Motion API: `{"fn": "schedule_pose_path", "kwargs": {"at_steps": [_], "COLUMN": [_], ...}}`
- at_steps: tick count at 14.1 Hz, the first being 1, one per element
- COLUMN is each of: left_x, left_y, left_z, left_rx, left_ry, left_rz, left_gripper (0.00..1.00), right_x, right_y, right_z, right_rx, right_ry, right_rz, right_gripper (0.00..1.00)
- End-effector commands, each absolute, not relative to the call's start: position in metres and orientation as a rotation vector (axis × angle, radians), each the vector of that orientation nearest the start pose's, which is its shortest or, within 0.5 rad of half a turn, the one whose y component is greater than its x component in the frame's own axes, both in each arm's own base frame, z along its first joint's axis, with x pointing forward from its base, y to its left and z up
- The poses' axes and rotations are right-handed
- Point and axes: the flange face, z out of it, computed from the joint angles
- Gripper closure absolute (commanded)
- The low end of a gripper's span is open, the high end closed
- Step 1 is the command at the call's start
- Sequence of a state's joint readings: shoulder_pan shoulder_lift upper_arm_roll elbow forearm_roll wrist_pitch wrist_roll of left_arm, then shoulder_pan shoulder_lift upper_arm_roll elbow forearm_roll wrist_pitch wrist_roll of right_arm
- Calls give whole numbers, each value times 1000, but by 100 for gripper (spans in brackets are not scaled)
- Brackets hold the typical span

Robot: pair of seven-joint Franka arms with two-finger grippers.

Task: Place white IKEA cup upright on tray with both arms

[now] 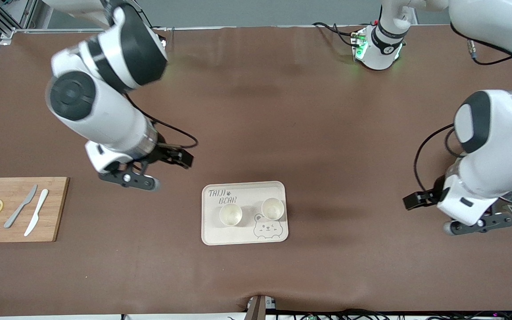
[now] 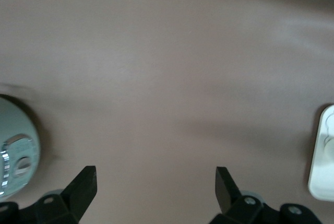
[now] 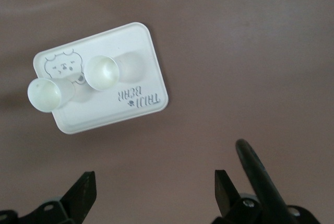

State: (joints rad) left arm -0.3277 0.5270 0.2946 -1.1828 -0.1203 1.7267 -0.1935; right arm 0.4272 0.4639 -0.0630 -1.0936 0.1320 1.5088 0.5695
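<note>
2 cups (image 1: 230, 214) (image 1: 272, 208) stand upright on the tray (image 1: 214, 235), well apart from both hands. Left hand (image 2: 156, 185) and right hand (image 3: 155, 188) hover spread, empty. Cups look light, stiff, slippery; the rim suits gripping.

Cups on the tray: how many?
2, both upright on the tray: one cup under the lettering, the other cup beside it toward the left arm's end, above the bear drawing. None seem hidden.
</note>
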Motion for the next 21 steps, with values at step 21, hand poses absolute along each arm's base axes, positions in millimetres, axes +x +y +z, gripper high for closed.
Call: {"fn": "schedule_pose_path", "kwargs": {"at_steps": [21], "left_x": [582], "left_y": [-3], "left_z": [672], "left_rx": [-3177], "left_ry": [-134], "left_rz": [-67], "left_gripper": [0], "right_x": [600], "right_y": [-29], "right_z": [592], "right_rx": [-3134], "right_ry": [57], "right_rz": [173], "right_gripper": [0]}}
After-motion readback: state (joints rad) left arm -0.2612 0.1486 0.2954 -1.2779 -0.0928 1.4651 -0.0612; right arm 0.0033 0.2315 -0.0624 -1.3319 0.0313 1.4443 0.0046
